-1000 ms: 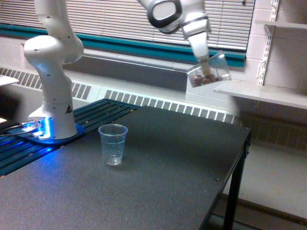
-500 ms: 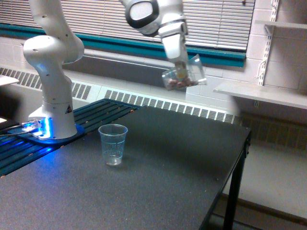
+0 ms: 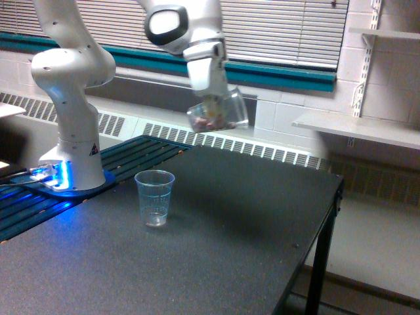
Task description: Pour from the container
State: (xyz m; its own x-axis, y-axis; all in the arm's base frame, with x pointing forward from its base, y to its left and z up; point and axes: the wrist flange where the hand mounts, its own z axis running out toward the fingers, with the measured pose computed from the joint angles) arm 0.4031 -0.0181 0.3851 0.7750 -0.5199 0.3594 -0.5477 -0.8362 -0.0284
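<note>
Robot base [image 3: 71, 161] stands at the desk's [image 3: 249, 223] far left corner, a triangular warning sticker on it, too small to read. Nearer the front-left, upright, sits a clear cup [image 3: 155, 197] with faint measuring lines. Above the back edge, the gripper [image 3: 211, 104] is clamped on the container [image 3: 218, 113], tilted, long axis near horizontal, mouth toward the exterior view's right.

Clear measuring cup [image 3: 155, 197] upright on dark table [image 3: 249, 223], window blinds [image 3: 282, 29] behind.
</note>
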